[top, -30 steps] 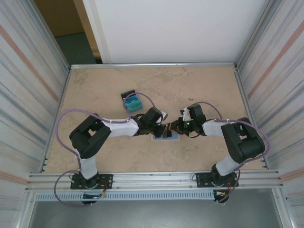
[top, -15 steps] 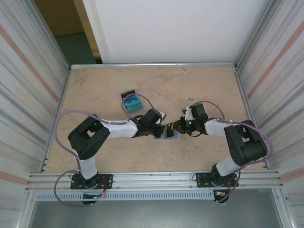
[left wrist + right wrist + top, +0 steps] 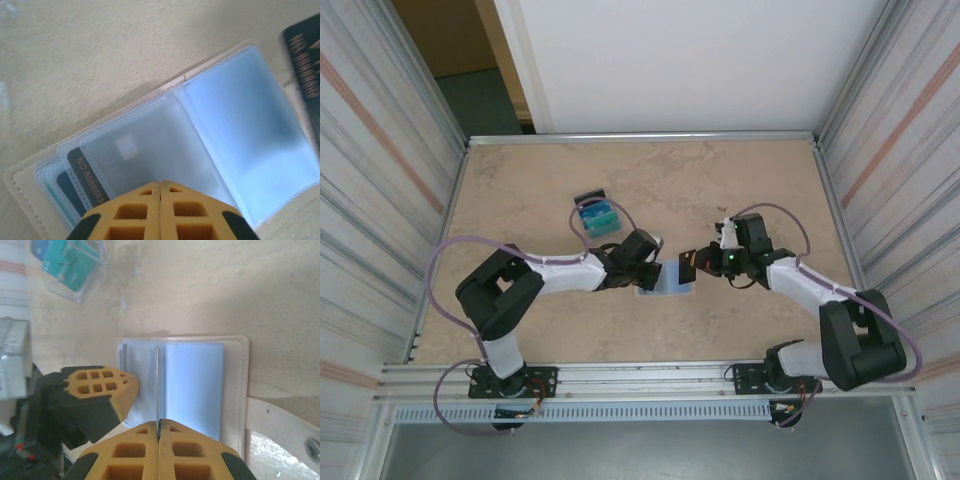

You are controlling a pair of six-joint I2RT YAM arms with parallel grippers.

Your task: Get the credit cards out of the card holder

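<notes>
Near the middle of the table [image 3: 750, 190], I am holding one dark card [image 3: 305, 55] clear of the open card holder [image 3: 192, 385] in my clamped right gripper [image 3: 158, 424], my closed left gripper [image 3: 161, 186] pinning its sleeves, where more cards [image 3: 82, 172] are waiting, with the blue-teal pile [image 3: 597, 216] lying out to the far left.

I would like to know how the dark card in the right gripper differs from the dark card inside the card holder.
The held card is bare, pinched by the shut right gripper; the sleeved card sits inside the card holder. The held card appears tilted; the sleeved card lies flat. Both are dark with printed lettering.
</notes>
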